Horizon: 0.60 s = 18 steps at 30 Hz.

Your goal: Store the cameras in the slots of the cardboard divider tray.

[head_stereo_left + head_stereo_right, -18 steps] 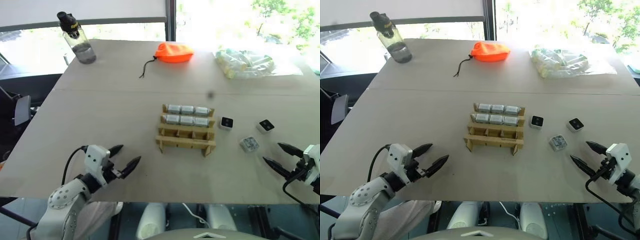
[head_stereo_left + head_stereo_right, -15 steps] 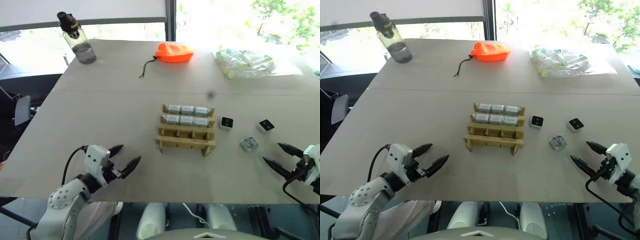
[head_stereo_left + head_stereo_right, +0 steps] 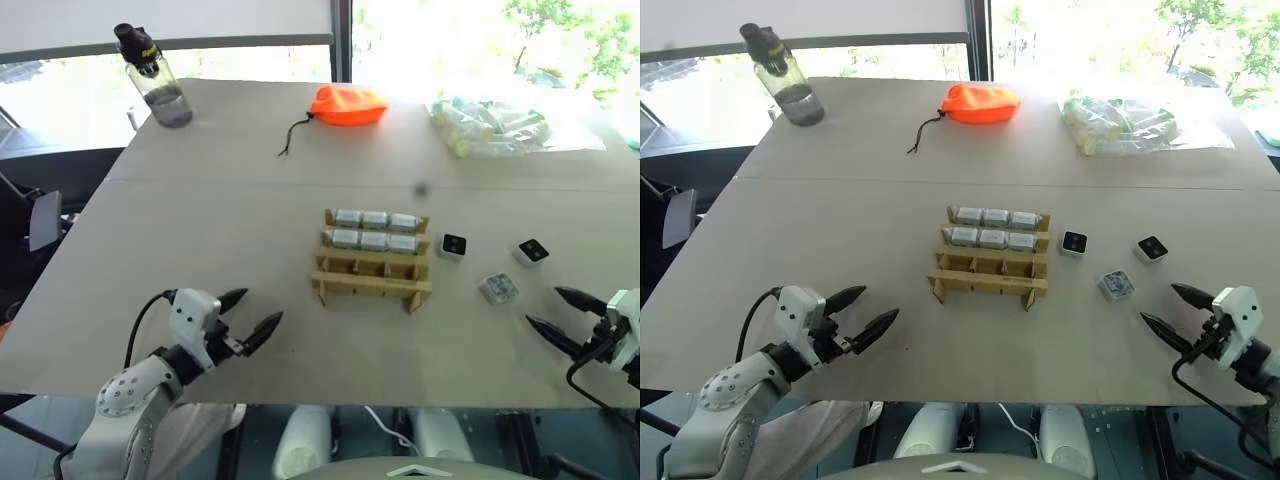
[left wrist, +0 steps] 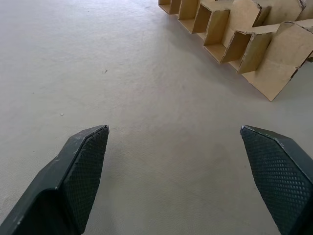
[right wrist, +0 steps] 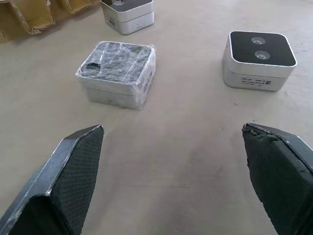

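6 cameras [image 3: 374, 230] are kept in the cardboard divider tray [image 3: 371, 278]. The left gripper [image 3: 254, 317] and right gripper [image 3: 553, 314] are held wide apart, with nothing held.

Tray [image 3: 372, 272]: tan-brown cardboard. Cameras [image 5: 259, 59]: white-grey, black lens faces. Pouch [image 3: 348, 105]: orange. Table [image 3: 220, 230]: grey-beige. Gripper fingers [image 4: 80, 176]: black, cross-hatched texture.

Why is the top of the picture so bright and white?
In the eye views, sunlight through the window washes out the clear plastic bag and the far table edge; in the right wrist view, the wrapped camera glints with tiny highlights.
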Tool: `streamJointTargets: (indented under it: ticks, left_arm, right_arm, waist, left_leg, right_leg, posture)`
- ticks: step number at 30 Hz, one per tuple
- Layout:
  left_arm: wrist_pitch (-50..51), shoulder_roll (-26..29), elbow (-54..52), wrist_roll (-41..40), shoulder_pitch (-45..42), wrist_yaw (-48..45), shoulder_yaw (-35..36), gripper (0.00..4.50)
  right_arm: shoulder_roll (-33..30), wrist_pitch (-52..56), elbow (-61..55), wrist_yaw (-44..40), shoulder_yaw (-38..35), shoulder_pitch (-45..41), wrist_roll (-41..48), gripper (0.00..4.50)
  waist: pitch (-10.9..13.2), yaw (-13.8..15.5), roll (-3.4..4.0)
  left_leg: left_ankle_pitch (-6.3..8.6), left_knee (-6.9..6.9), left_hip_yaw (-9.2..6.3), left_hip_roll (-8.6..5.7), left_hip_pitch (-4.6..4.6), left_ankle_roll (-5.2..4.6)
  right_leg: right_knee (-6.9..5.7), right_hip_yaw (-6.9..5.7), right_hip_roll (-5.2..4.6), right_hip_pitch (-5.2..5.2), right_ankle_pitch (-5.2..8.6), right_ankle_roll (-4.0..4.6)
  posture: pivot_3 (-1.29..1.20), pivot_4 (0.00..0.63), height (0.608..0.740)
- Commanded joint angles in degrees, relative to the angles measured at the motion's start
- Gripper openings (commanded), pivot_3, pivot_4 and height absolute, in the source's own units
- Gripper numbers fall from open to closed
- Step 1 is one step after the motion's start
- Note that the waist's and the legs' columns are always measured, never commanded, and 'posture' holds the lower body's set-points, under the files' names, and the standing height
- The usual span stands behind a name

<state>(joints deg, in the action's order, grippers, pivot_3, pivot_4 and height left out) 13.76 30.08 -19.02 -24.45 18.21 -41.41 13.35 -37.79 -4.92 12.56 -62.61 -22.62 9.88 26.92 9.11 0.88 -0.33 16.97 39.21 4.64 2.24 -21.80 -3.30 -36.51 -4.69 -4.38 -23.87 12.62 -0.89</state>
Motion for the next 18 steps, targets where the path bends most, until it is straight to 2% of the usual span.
streamJointTargets:
  ticks: [1, 8, 11, 14, 18]
  left_arm:
    - [-0.9, 0.4, -1.1, -0.5, 0.2, -0.6, 0.8, 4.46]
    - [-1.3, 1.1, 0.0, 0.0, -1.2, -1.1, 1.1, 4.46]
    - [-0.7, 3.7, 0.8, 0.8, -2.4, -2.4, 1.6, 4.46]
    - [1.3, 5.7, -0.3, -2.6, -4.5, -3.9, 3.0, 4.46]
    - [5.7, 11.3, -4.3, -5.6, -8.3, -7.8, 2.3, 4.46]
  right_arm:
    - [-0.6, 0.3, -0.5, 0.7, -0.8, -0.2, 0.0, 4.50]
    - [0.1, 2.1, -1.3, 5.5, -1.2, -2.4, -0.2, 4.50]
    - [0.6, 4.5, -2.3, 9.6, -1.1, -4.0, -0.5, 4.50]
    - [1.0, 6.1, -2.8, 12.1, -0.8, -5.5, -0.5, 4.50]
    - [-0.2, 7.9, -0.5, 15.8, 0.4, -8.2, -4.1, 4.50]
  waist:
    - [0.0, 0.0, 0.00]
    - [0.0, 0.0, 0.00]
    - [0.0, 0.0, 0.00]
    - [0.0, 0.0, 0.00]
    - [0.0, 0.0, -0.01]
  left_leg:
    - [0.00, 0.00, 0.00, 0.00, 0.00, 0.00]
    - [0.00, 0.00, 0.01, 0.00, 0.01, 0.00]
    - [0.00, 0.00, -0.01, 0.00, 0.00, 0.00]
    - [0.00, 0.00, -0.01, 0.01, 0.00, 0.00]
    - [-0.01, 0.02, 0.00, 0.00, -0.03, 0.02]
  right_leg:
    - [0.00, 0.00, 0.00, 0.00, 0.00, 0.00]
    - [0.00, 0.01, 0.00, 0.00, 0.00, 0.00]
    - [-0.01, -0.01, 0.02, 0.00, 0.00, 0.00]
    - [-0.01, 0.00, 0.04, 0.00, -0.01, 0.00]
    - [-0.01, -0.01, 0.03, -0.01, -0.09, -0.13]
  posture:
    - [0.00, 0.150, 0.726]
    - [0.00, 0.150, 0.726]
    - [0.00, 0.150, 0.726]
    - [0.00, 0.150, 0.726]
    - [0.00, 0.150, 0.726]
